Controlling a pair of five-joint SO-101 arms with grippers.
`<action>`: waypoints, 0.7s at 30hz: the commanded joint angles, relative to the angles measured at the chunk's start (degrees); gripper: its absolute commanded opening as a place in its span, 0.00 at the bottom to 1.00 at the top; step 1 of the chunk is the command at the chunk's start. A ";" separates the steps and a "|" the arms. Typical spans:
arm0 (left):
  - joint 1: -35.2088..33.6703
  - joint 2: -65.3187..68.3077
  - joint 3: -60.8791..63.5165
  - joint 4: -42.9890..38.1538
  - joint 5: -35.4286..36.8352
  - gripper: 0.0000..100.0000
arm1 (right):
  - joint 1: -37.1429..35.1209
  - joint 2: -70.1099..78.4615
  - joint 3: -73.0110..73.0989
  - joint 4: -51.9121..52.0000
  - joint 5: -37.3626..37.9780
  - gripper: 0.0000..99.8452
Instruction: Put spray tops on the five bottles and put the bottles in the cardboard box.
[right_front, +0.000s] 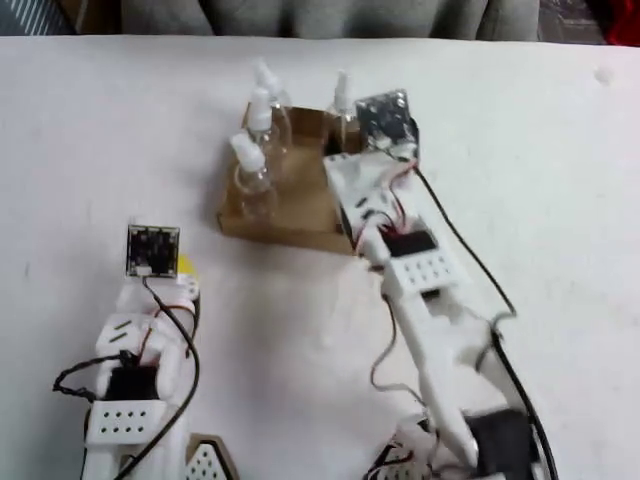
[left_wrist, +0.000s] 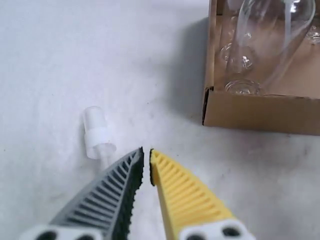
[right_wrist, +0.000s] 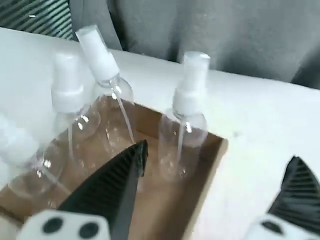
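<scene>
Table: You are looking down on a white table (right_front: 540, 140), with both arms based at its near edge.
Box: The cardboard box (right_front: 285, 228) sits mid-table with its top open. It is under the right arm's wrist and well apart from the left arm.
Bottles: Four clear bottles (right_wrist: 70, 107) are inside the box, each with a white spray top fitted. Three are grouped along the box's left side, and one of them leans.
Fourth bottle: The fourth bottle (right_wrist: 186, 120) stands upright by itself at the far right corner of the box.
Loose top: One loose spray top (left_wrist: 97, 132) lies on its side on the bare table. It is outside the box, near its corner.
Left gripper: Your left gripper (left_wrist: 146, 151) is low over the table. The tip of its grey finger (left_wrist: 107, 195) is just beside the loose spray top. The grey and yellow fingers (left_wrist: 185, 195) are nearly together, with only a thin slit between them, and they grip nothing.
Right gripper: Your right gripper (right_wrist: 218, 152) hangs over the box. Its black fingers (right_wrist: 112, 190) are spread wide with nothing held between them. The fourth bottle stands beyond the gap.
</scene>
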 joint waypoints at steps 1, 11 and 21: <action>0.40 0.48 -0.26 -1.76 -0.35 0.02 | 2.95 -14.73 4.04 10.68 0.79 0.36; 0.31 0.66 -0.26 -1.67 -0.35 0.02 | 12.97 -34.33 10.29 40.13 1.14 0.36; 0.31 0.75 -0.26 -1.58 -0.35 0.02 | 16.31 -19.38 8.26 48.13 17.14 0.36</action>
